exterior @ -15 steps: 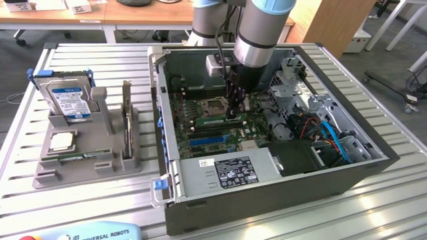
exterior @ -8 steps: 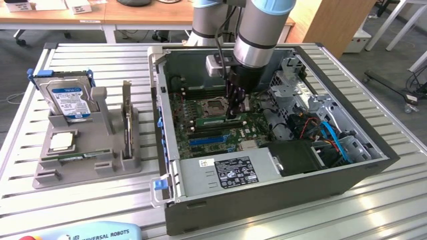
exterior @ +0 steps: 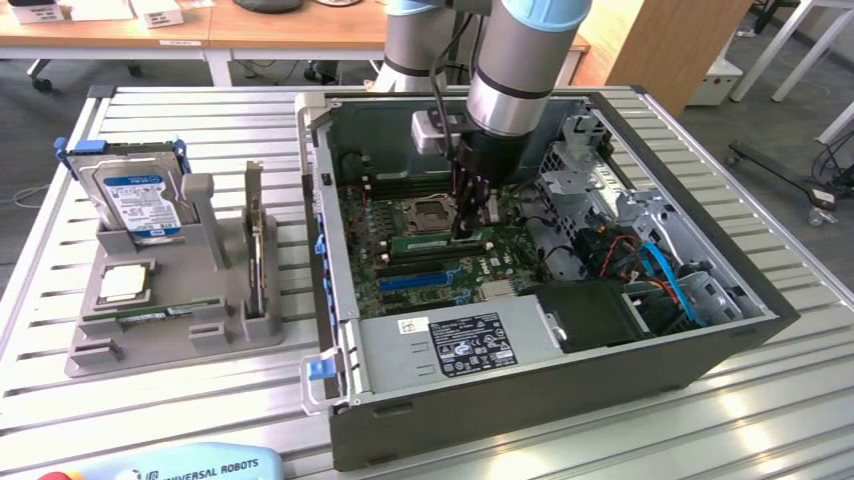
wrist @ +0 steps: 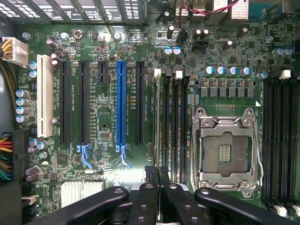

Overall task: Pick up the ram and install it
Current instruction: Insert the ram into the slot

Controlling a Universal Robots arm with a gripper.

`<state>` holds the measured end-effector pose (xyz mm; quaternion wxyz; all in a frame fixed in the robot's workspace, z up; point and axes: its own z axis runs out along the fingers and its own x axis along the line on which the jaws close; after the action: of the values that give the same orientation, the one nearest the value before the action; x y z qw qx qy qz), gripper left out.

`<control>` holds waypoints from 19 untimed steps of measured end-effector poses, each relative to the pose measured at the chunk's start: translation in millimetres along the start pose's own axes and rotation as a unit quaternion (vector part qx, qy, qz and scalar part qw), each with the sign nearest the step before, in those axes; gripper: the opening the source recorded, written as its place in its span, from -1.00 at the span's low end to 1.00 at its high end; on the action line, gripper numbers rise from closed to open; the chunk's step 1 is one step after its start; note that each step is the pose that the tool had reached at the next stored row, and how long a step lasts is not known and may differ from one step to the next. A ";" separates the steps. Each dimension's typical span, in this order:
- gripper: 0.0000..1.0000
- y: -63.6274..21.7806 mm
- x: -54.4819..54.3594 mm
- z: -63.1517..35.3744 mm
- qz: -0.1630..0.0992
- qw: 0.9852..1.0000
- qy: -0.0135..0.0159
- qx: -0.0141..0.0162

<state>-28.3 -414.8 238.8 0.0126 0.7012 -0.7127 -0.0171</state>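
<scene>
- My pincer (wrist: pixel 157 169) was pressed together, pinching the ram's upper edge, low over the memory slots (wrist: pixel 175 122).
- The open CPU socket (wrist: pixel 225 152) lay just beside; I judged sideways drift could scrape its contacts or a slot clip.
- Another ram (exterior: pixel 147 316) stick lay well apart, on edge in the grey holder (exterior: pixel 220 335) on the counter (exterior: pixel 200 420).
- The upright card (exterior: pixel 254 225) stood near it; a skewed grip could snag there.

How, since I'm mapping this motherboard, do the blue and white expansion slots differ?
The blue expansion slot is narrow; the white expansion slot is broader. The blue one ends in a blue latch; the white one shows none. The blue one lies between black slots; the white one ends the row. Both are empty and run parallel.
</scene>
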 end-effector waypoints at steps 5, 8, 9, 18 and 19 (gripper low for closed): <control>-0.77 0.0 0.1 1.5 0.000 1.000 0.000 0.000; -0.77 -0.1 0.0 2.3 0.000 1.000 0.000 0.000; -0.77 -0.1 0.1 2.3 0.000 1.000 0.000 0.000; -0.77 -0.4 0.1 2.9 0.000 1.000 0.000 0.000; -0.77 -0.5 0.0 3.1 0.000 1.000 0.000 0.000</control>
<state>-28.0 -414.8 235.6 0.0127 0.7012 -0.7127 -0.0170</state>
